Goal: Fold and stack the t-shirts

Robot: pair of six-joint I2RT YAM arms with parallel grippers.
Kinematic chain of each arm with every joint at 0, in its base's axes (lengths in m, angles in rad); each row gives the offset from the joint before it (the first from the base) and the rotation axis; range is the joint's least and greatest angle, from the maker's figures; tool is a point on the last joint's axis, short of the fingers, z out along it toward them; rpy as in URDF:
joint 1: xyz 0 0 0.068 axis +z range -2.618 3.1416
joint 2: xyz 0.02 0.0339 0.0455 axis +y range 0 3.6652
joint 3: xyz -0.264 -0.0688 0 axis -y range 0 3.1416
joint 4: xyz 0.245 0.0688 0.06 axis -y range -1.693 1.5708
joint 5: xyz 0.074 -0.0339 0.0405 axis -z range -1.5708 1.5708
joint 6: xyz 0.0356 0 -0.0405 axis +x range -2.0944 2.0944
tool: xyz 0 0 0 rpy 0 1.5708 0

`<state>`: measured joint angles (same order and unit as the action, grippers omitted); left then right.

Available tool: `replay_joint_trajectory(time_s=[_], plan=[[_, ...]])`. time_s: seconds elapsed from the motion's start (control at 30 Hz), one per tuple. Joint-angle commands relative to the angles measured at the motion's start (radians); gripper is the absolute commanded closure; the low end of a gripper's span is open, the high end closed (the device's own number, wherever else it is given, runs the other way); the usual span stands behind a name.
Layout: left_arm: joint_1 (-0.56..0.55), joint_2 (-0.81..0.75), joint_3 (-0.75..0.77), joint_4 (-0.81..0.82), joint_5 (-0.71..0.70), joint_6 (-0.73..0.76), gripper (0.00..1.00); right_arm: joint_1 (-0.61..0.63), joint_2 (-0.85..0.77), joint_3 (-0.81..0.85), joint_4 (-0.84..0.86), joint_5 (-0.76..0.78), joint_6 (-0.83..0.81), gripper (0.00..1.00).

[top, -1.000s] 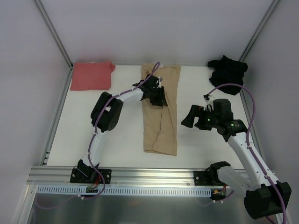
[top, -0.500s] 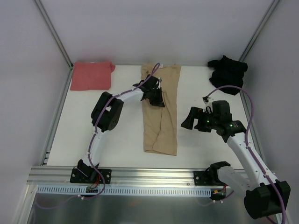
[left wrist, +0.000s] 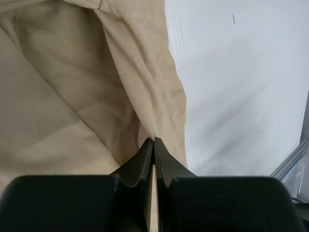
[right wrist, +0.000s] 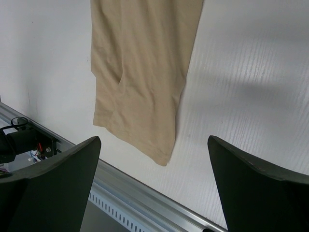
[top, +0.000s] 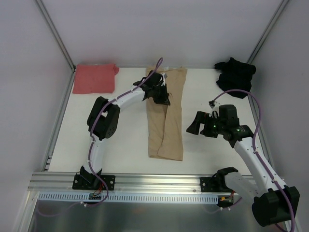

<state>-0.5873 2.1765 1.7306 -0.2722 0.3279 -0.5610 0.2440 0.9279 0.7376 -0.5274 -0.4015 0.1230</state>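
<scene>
The tan-beige t-shirt lies as a long narrow strip down the middle of the white table. My left gripper is over its upper part, shut on a raised ridge of the tan cloth; the black fingertips meet with fabric pinched between them. The salmon-red t-shirt lies folded at the back left. At the back right the black t-shirt sits crumpled. My right gripper hangs open to the right of the tan shirt, above the table and holding nothing; its view shows the shirt's lower end.
An aluminium rail runs along the table's near edge and also shows in the right wrist view. White walls with metal corner posts close in the back and sides. Purple cables loop off both arms.
My left gripper has shut on the tan shirt and drawn it up, so the lower part now lies straighter. The right arm has barely shifted.
</scene>
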Motion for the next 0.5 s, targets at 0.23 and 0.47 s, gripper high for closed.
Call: replay_joint_trajectory(time_s=[0.23, 0.47], plan=[[0.003, -0.092, -0.058, -0.032, -0.036, 0.021, 1.0, -0.005, -0.009, 0.002, 0.026, -0.023, 0.009, 0.01], [0.004, -0.096, -0.121, -0.019, -0.043, 0.009, 1.0, -0.006, -0.011, 0.003, 0.024, -0.026, 0.01, 0.01]])
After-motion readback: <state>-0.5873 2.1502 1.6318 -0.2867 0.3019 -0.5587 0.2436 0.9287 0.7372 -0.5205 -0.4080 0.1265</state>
